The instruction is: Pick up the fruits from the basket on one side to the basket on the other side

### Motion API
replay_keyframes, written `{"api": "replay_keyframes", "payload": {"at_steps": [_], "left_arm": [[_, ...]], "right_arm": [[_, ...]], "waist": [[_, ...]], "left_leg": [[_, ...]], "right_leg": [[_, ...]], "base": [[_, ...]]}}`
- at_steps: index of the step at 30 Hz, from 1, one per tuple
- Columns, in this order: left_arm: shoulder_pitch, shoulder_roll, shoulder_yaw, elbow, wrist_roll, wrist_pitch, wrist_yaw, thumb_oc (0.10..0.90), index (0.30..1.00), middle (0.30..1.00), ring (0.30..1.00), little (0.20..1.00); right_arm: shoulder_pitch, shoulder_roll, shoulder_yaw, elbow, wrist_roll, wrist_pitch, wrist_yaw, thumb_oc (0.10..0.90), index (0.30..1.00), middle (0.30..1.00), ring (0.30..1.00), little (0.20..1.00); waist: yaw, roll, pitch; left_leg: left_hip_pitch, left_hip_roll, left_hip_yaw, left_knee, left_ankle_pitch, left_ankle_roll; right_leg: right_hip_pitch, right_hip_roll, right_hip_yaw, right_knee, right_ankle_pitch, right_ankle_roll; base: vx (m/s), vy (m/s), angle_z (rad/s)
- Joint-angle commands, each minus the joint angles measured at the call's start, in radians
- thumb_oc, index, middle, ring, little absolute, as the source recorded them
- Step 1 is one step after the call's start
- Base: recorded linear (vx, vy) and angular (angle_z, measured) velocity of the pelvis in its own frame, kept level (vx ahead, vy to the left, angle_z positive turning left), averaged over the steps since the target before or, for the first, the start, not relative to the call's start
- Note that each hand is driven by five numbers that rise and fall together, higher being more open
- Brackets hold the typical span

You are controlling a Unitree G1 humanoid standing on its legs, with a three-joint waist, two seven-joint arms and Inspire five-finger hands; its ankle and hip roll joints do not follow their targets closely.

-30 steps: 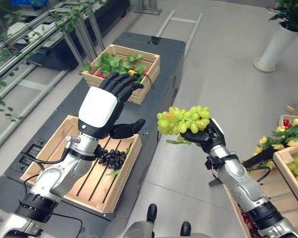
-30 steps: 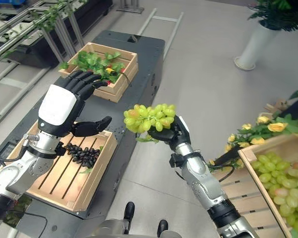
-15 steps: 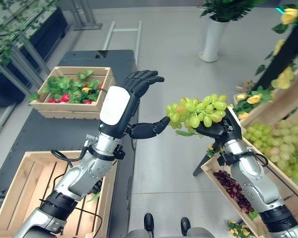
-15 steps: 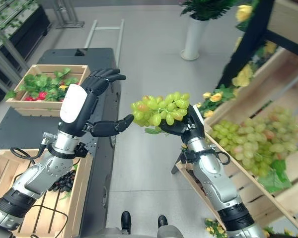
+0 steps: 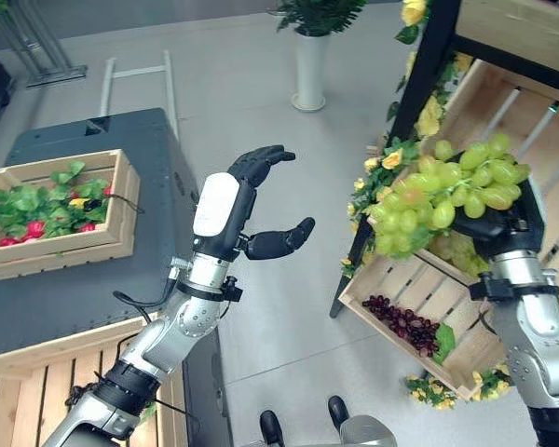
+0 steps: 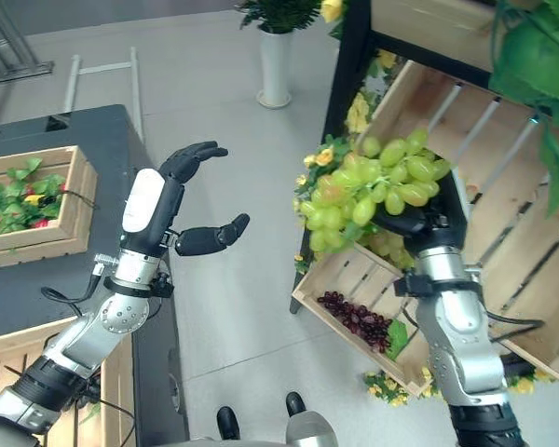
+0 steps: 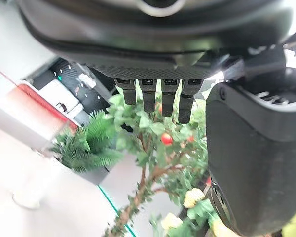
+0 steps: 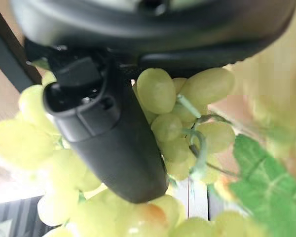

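Bright, even indoor light with soft shadows; both wrist views blur up close.

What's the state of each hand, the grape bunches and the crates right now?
right hand: shut on the green grape bunch, raised in front of the wooden shelf crates.
green grape bunch: held in the air, clear of any crate.
left hand: open, empty, raised over the floor.
dark grape bunch: lying in the lower shelf crate.
crate of leaves and red fruit: sitting on the dark table, filled.
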Motion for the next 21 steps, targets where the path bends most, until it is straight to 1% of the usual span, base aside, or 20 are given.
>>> {"api": "replay_keyframes", "payload": {"at_steps": [1,4,9,10,13,15,17,18,19,21], "left_arm": [[-0.073,-0.029,0.012,0.018,0.002,-0.042,0.06,0.8,0.9,0.9,0.9,0.9],[-0.08,-0.037,0.002,0.03,-0.001,-0.034,0.066,0.8,0.9,0.9,0.9,0.9],[-0.071,-0.044,-0.009,0.038,0.009,-0.026,0.077,0.8,0.9,0.9,0.9,0.9],[-0.069,-0.041,-0.01,0.042,0.001,-0.024,0.083,0.8,0.9,0.9,0.9,0.9],[-0.067,-0.04,-0.018,0.052,-0.001,-0.022,0.096,0.8,0.9,0.9,0.9,0.9],[-0.067,-0.039,-0.025,0.059,-0.003,-0.024,0.105,0.8,0.9,0.9,0.9,0.9],[-0.069,-0.041,-0.034,0.058,-0.003,-0.018,0.112,0.8,0.9,0.9,0.9,0.9],[-0.069,-0.041,-0.034,0.058,-0.003,-0.018,0.113,0.8,0.9,0.9,0.9,0.9],[-0.075,-0.042,-0.045,0.056,-0.008,-0.008,0.115,0.8,0.9,0.9,0.9,0.9],[-0.081,-0.043,-0.055,0.061,-0.014,-0.003,0.116,0.8,0.9,0.9,0.9,0.9]], "right_arm": [[-0.073,-0.05,-0.107,-0.117,0.105,-0.209,0.001,0.4,0.3,0.3,0.3,0.3],[-0.072,-0.045,-0.13,-0.115,0.112,-0.218,-0.02,0.4,0.3,0.3,0.3,0.3],[-0.052,-0.041,-0.181,-0.114,0.083,-0.218,-0.076,0.4,0.3,0.3,0.3,0.3],[-0.039,-0.042,-0.205,-0.107,0.078,-0.21,-0.114,0.4,0.3,0.3,0.3,0.3],[-0.018,-0.033,-0.234,-0.092,0.097,-0.206,-0.163,0.4,0.3,0.3,0.3,0.3],[-0.004,-0.021,-0.252,-0.074,0.125,-0.194,-0.19,0.4,0.3,0.3,0.3,0.3],[0.004,-0.01,-0.258,-0.061,0.13,-0.166,-0.213,0.4,0.3,0.3,0.3,0.3],[0.004,-0.009,-0.259,-0.062,0.13,-0.165,-0.214,0.4,0.3,0.3,0.3,0.3],[0.006,-0.006,-0.256,-0.042,0.118,-0.134,-0.238,0.4,0.3,0.3,0.3,0.3],[0.003,-0.011,-0.254,-0.017,0.127,-0.109,-0.263,0.4,0.3,0.3,0.3,0.3]], "waist": [[0.0,0.0,-0.102],[-0.011,0.001,-0.104],[-0.031,0.004,-0.109],[-0.041,0.006,-0.112],[-0.054,0.008,-0.113],[-0.065,0.01,-0.113],[-0.072,0.012,-0.112],[-0.072,0.012,-0.112],[-0.075,0.012,-0.113],[-0.076,0.011,-0.114]], "left_leg": [[0.044,-0.018,-0.046,0.003,-0.148,0.012],[0.048,-0.017,-0.042,0.003,-0.151,0.013],[0.05,-0.011,-0.029,0.003,-0.155,0.011],[0.052,-0.008,-0.019,0.003,-0.157,0.01],[0.054,-0.006,-0.005,0.003,-0.158,0.01],[0.057,-0.003,0.006,0.003,-0.16,0.01],[0.058,-0.002,0.013,0.003,-0.16,0.01],[0.058,-0.001,0.013,0.003,-0.16,0.01],[0.058,0.0,0.015,0.003,-0.159,0.009],[0.058,0.002,0.017,0.003,-0.157,0.008]], "right_leg": [[-0.065,0.07,-0.036,0.044,0.027,0.0],[-0.065,0.075,-0.026,0.042,0.029,-0.001],[-0.069,0.082,-0.005,0.036,0.032,-0.001],[-0.07,0.084,0.002,0.033,0.033,0.0],[-0.075,0.088,0.011,0.035,0.034,0.001],[-0.078,0.089,0.014,0.035,0.034,0.002],[-0.079,0.09,0.017,0.033,0.036,0.001],[-0.079,0.09,0.017,0.033,0.036,0.001],[-0.079,0.09,0.017,0.032,0.038,0.002],[-0.078,0.089,0.017,0.029,0.04,0.001]], "base": [[0.02,0.011,-0.21],[0.02,0.011,-0.19],[0.01,0.0,-0.13],[0.01,-0.013,-0.07],[0.01,-0.014,-0.13],[0.01,-0.013,-0.1],[0.01,-0.007,-0.08],[0.02,-0.018,-0.11],[0.02,-0.018,-0.2],[0.02,-0.025,-0.23]]}}
